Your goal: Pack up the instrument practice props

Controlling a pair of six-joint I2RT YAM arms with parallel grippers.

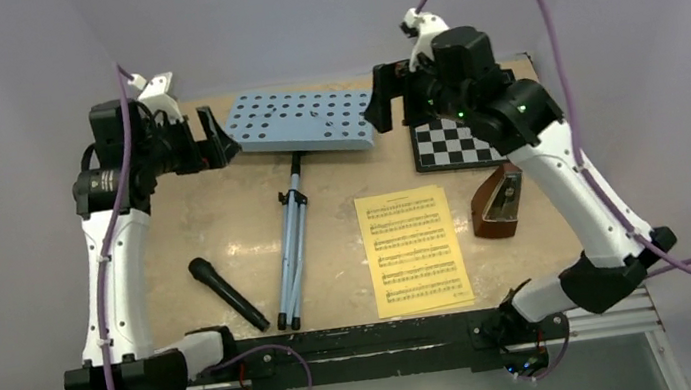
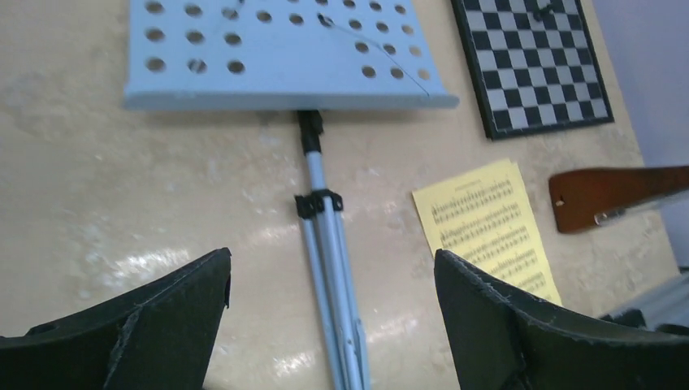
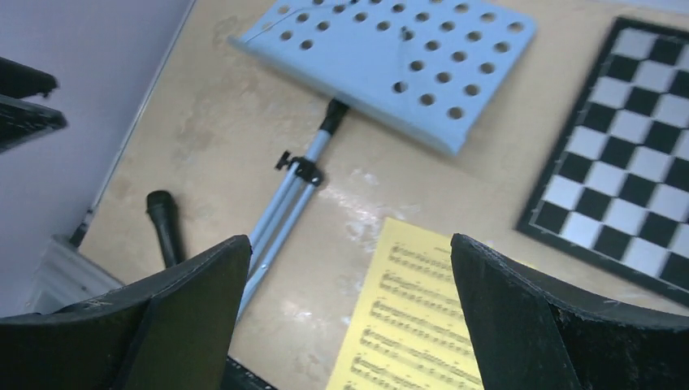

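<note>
With left fingers [image 2: 130, 325] and right fingers [image 3: 536, 325] spread empty, best pinch the stand [image 1: 296, 121] evenly at nine and three o'clock.

Top camera overlooks the whole surface [image 1: 213, 212] from its near edge; both closer wrist cameras angle downward, sharing the music stand [image 2: 276, 81] [image 3: 341, 61].

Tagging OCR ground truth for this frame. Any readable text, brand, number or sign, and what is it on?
No text can be read in any view.
sheet music: a short heading line at the top of the yellow page, too small and blurred to read; the rest is staves of notes.
chessboard, metronome, microphone, music stand: no lettering, brand or number visible.
</note>
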